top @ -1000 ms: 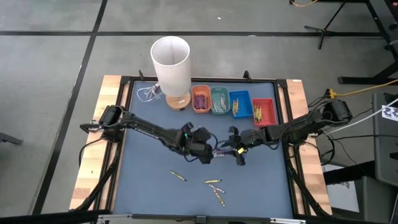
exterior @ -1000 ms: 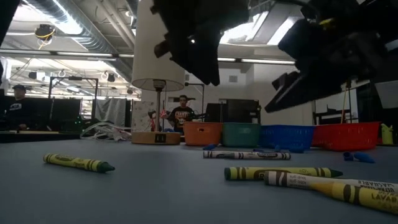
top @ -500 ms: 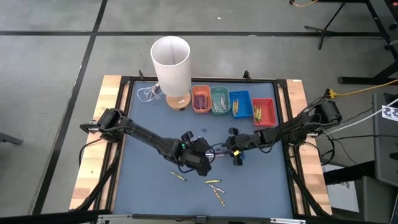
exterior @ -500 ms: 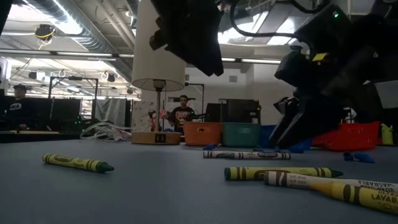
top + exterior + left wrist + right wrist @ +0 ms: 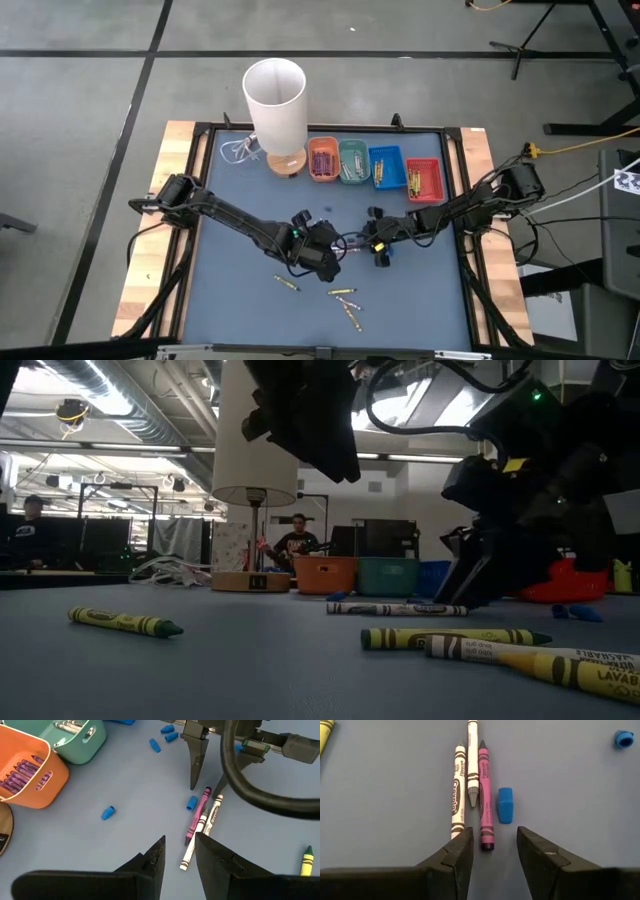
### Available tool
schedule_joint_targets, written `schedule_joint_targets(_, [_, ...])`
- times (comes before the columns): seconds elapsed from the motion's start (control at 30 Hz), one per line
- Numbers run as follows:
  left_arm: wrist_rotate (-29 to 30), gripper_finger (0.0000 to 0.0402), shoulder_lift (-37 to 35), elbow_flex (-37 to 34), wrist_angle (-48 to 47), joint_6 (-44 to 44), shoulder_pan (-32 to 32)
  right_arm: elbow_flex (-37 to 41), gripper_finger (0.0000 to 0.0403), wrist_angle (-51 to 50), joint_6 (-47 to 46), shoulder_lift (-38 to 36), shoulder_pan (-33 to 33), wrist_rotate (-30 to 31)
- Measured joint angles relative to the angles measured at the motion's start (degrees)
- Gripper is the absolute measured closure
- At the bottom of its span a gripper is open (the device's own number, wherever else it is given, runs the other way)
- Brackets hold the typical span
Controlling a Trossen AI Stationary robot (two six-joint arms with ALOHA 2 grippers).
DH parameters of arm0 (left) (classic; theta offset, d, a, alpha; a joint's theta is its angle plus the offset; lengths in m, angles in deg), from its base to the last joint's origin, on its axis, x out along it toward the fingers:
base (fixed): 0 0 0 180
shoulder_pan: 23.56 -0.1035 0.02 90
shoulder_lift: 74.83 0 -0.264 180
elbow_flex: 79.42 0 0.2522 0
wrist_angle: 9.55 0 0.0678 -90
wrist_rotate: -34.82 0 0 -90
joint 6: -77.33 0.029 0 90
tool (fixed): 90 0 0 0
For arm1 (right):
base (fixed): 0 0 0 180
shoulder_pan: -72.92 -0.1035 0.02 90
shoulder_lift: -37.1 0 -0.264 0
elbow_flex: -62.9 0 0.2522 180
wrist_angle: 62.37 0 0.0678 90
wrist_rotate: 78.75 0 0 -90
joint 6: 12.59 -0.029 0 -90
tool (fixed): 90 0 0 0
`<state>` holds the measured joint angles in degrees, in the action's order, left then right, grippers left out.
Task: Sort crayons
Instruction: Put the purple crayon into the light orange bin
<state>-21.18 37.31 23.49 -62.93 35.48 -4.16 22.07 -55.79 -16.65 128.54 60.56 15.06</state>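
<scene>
We had the right pincer (image 5: 492, 851) open and empty, low over three crayons lying side by side mid-counter: a pink crayon (image 5: 484, 794) and two white crayons (image 5: 458, 785), with a blue bit (image 5: 505, 805) just beside the pink. The left pincer (image 5: 177, 854) hovered near, open, empty too. To grip cleanly, we judged the fingers should straddle the pink alone, clear of its neighbours, before closing.
</scene>
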Motion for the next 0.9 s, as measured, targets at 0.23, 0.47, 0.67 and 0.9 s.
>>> schedule_joint_targets(0.23, [0.0,0.0311,0.0,0.0,0.0,0.0,0.0,0.0,0.0252,0.0,1.5,0.0,0.0,-0.6])
schedule_joint_targets(0.47, [0.0,0.0311,0.0,0.0,0.0,0.0,0.0,0.0,0.0252,0.0,1.5,0.0,0.0,-0.8])
schedule_joint_targets(0.67, [0.0,0.0311,0.0,0.0,0.0,0.0,0.0,0.0,0.0252,0.0,1.5,0.4,0.0,-0.9])
schedule_joint_targets(0.9, [0.0,0.0311,0.0,0.0,0.0,0.0,0.0,-0.2,0.0252,1.9,1.4,2.6,0.0,-0.8])
